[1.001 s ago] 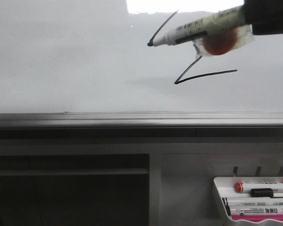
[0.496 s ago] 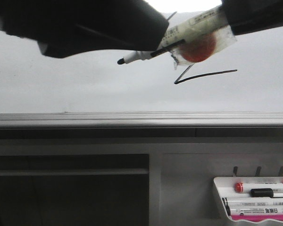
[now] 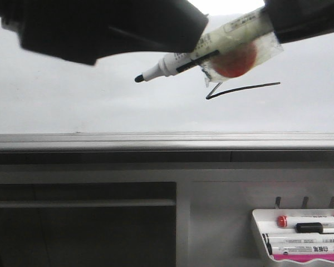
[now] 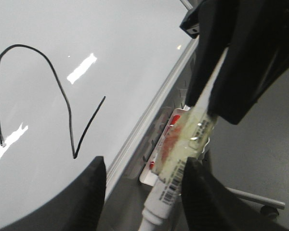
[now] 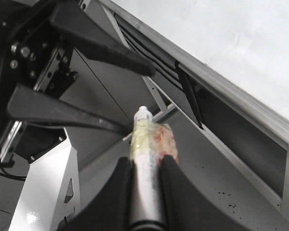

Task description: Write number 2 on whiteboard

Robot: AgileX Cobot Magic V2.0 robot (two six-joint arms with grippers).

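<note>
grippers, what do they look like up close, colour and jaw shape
Both are matt black. The left gripper has two long, flat jaws tapering to points, on a black body with silver screw heads. The right gripper has a bulky black housing; its jaws look thick and rounded in its own wrist view.

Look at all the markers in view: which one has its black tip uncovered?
The marker held in the right hand, in front of the whiteboard: its black tip is bare. Those in the white tray lie at rest, two visibly capped.

- Left gripper [image 5: 120, 98]: matte black housing, two long tapered black fingers, silver screws on its body.
- Right gripper [image 5: 145, 166]: black, with smooth, rounded, curved fingers [image 5: 119, 192].
</note>
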